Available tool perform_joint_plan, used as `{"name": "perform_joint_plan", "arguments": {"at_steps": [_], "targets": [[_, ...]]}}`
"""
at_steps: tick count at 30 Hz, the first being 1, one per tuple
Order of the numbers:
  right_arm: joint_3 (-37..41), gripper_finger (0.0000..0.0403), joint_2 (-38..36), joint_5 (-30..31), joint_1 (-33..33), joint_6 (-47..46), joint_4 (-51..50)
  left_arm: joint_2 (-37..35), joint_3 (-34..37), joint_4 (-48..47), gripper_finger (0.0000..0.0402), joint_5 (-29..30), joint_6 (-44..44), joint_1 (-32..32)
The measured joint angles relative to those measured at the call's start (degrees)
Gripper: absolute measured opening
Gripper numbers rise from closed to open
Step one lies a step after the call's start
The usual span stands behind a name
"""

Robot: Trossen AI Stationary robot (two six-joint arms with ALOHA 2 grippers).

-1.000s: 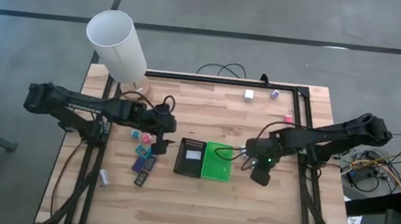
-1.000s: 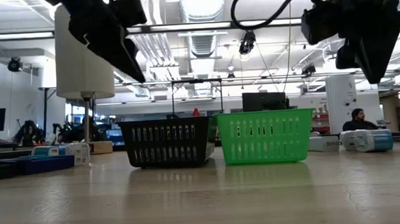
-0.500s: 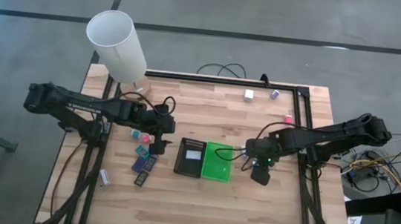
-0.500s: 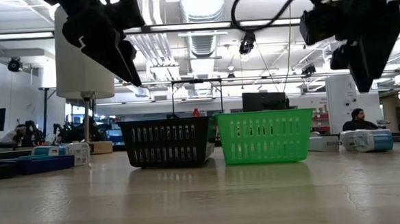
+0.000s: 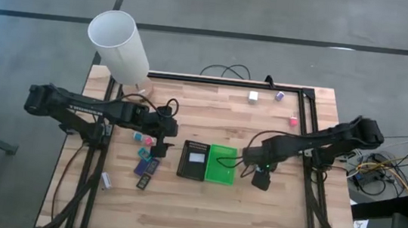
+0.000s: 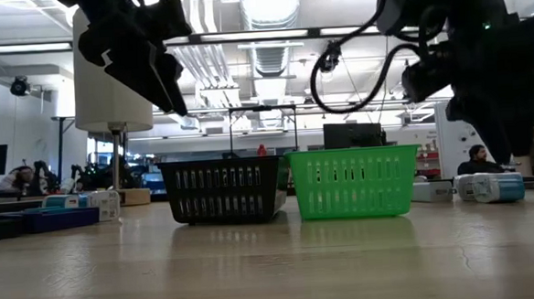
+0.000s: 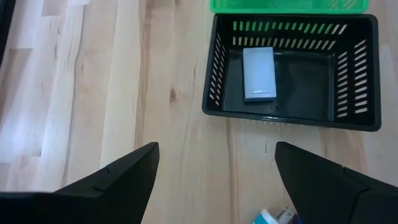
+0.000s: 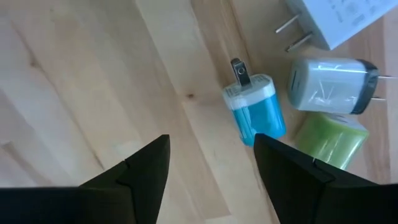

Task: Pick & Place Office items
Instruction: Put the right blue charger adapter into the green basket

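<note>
Office items [image 5: 141,153] are scattered on the wooden table [image 5: 201,212]. Pink and teal blocks sit just left of the left gripper [image 5: 160,150], with flat dark-blue rectangles [image 5: 146,170] a little nearer the front edge. At the back of the table there's a white block [image 5: 253,96] and a purple block [image 5: 279,96], with a pink block [image 5: 293,121] near the right-hand rail. A pale rectangular item [image 7: 258,73] lies flat inside the black basket [image 7: 289,118], which stands side by side with the green basket [image 5: 221,165], the two touching mid-table.

Left gripper now: it hangs just left of the black basket, fingers spread wide, nothing between them. The left wrist view looks across bare wood straight into that basket, and a teal item [image 7: 273,216] peeks in by one finger.

Over to the right gripper [image 5: 260,182], poised just right of the green basket, jaws parted and empty. Its wrist view picks up a blue plug-in charger [image 8: 255,113] lying on the wood. A grey-white charger [image 8: 329,84] and a green charger [image 8: 329,142] lie just beside it; where these sit on the table I can't match from above.

In the low view the left gripper hangs well clear of the tabletop, the right one low over it. The tall white lampshade [image 5: 118,44] stands at the back left corner.
</note>
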State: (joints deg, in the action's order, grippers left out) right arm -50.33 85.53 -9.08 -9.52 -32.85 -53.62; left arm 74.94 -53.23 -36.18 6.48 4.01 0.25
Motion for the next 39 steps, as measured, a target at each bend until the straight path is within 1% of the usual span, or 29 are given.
{"name": "perform_joint_plan", "arguments": {"at_steps": [9, 16, 25, 32, 39], "targets": [[-0.13, 0.0233, 3.01, -0.16, 0.00, -0.17, -0.03, 0.00, 0.00, -0.39, 0.0328, 0.00, -2.44, 0.00], [0.00, 0.0231, 1.55, 0.00, 0.02, -0.64, -0.11, 0.00, 0.00, -1.21, 0.0328, 0.00, -2.51, 0.00], [0.00, 0.0224, 0.02, 0.46, 0.01, 6.32, 0.66, 0.00, 0.00, -3.16, 0.0328, 0.00, -2.52, 0.00], [-0.02, 0.0232, 0.05, 6.35, 0.04, 7.57, 2.66, 0.00, 0.00, -3.80, 0.0328, 0.00, -2.90, 0.00], [0.05, 0.0241, 0.05, 7.38, 0.04, 7.58, 2.68, 0.00, 0.00, -5.57, 0.0328, 0.00, -3.17, 0.00]]}}
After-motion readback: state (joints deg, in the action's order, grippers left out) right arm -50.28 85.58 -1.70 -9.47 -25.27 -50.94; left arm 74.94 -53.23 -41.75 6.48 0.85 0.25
